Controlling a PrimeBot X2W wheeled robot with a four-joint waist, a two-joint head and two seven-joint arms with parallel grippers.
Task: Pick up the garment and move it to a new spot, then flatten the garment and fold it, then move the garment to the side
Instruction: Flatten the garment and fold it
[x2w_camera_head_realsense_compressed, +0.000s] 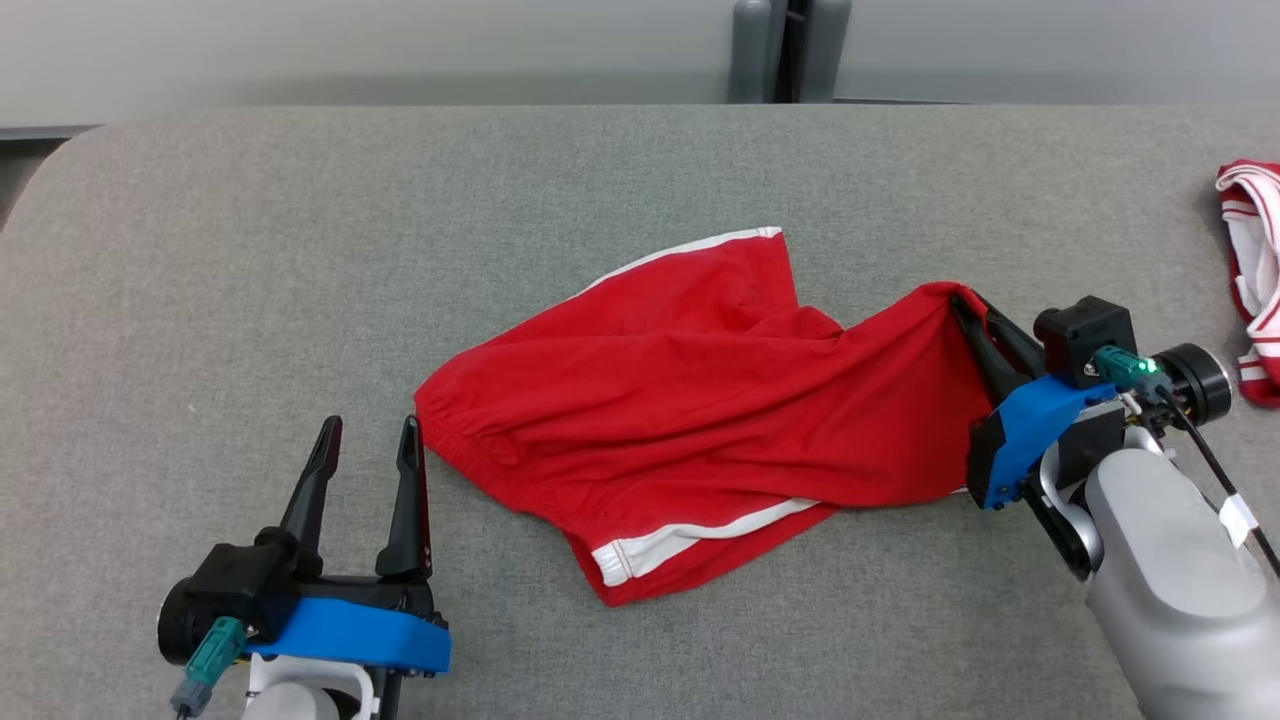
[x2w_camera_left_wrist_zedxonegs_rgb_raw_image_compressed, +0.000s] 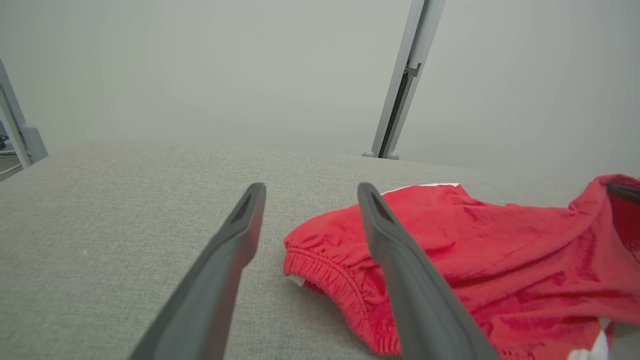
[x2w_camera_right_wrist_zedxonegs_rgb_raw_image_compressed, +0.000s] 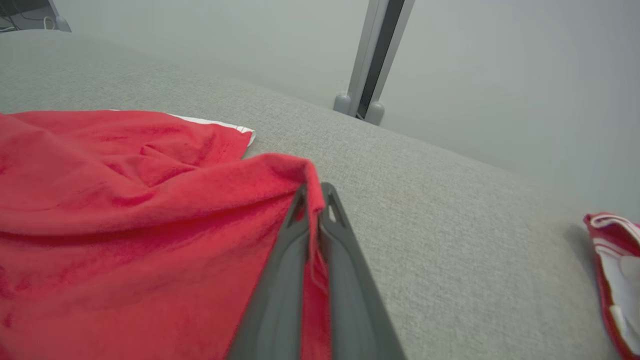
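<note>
Where the grey desk (x2w_camera_head_realsense_compressed: 200, 250) spreads wide, red shorts (x2w_camera_head_realsense_compressed: 700, 400) crumpled at its middle, right end effector (x2w_camera_head_realsense_compressed: 965, 310) clamped on their lifted right edge, left end effector (x2w_camera_head_realsense_compressed: 370, 432) spread wide and empty beside the waistband (x2w_camera_head_realsense_compressed: 470, 440), red-and-white cloth (x2w_camera_head_realsense_compressed: 1255, 270) far right.

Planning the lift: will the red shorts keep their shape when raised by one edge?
Probably not: the red shorts drape in loose folds where the right gripper pinches them, so they'd likely sag. They look thin, so probably light. The gathered waistband may bunch.
</note>
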